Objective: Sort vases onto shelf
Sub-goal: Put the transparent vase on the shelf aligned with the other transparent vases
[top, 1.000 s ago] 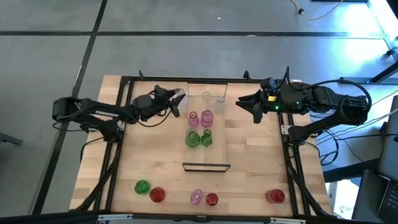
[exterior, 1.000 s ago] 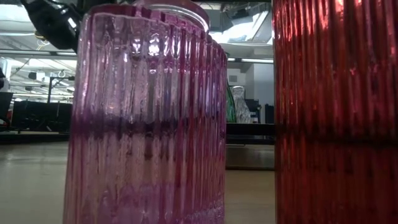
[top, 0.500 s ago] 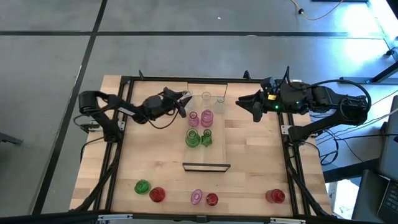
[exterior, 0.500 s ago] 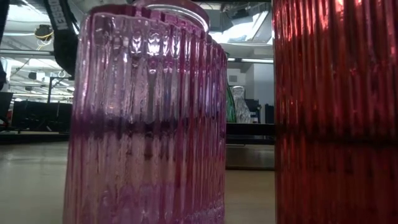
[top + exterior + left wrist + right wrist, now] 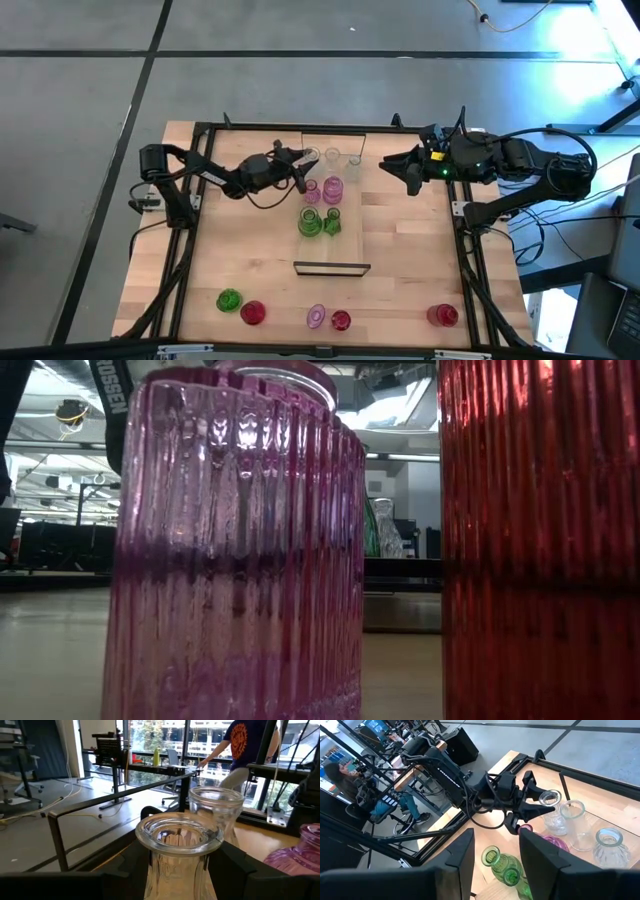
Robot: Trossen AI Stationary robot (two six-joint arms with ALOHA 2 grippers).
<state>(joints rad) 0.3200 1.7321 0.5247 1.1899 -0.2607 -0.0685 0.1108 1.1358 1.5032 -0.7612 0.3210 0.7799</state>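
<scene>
My left gripper [image 5: 302, 166] is shut on a clear ribbed glass vase [image 5: 179, 855] at the shelf's far left edge; the right wrist view shows that vase [image 5: 550, 800] too. The shelf [image 5: 352, 245] is a pale plank with black end frames. On it stand two clear vases [image 5: 331, 155] [image 5: 354, 160], two pink ones [image 5: 311, 190] [image 5: 332, 187] and two green ones [image 5: 310, 222] [image 5: 332, 220]. My right gripper [image 5: 405, 172] hangs open at the shelf's far right, touching nothing; its fingers frame the right wrist view [image 5: 492, 857]. My left gripper pinches the clear vase by its neck [image 5: 177, 865], just under the flared rim [image 5: 179, 834], one finger on each side. The fingers [image 5: 536, 811] come in about level from the table's left. The vase stays upright; whether its base rests on the shelf I cannot tell.
Along the table's near edge stand a green vase [image 5: 229, 300], red vases [image 5: 252, 313] [image 5: 340, 321] [image 5: 443, 316] and a pink one [image 5: 316, 318]; the pink [image 5: 235, 550] and a red [image 5: 540, 540] fill the low view. A person [image 5: 245, 750] stands beyond the table.
My left gripper has carried the clear vase toward the table's right, from beside the shelf's far left corner to next to the other clear vases. It has stayed shut on the vase, which has kept upright. The right arm has kept still.
</scene>
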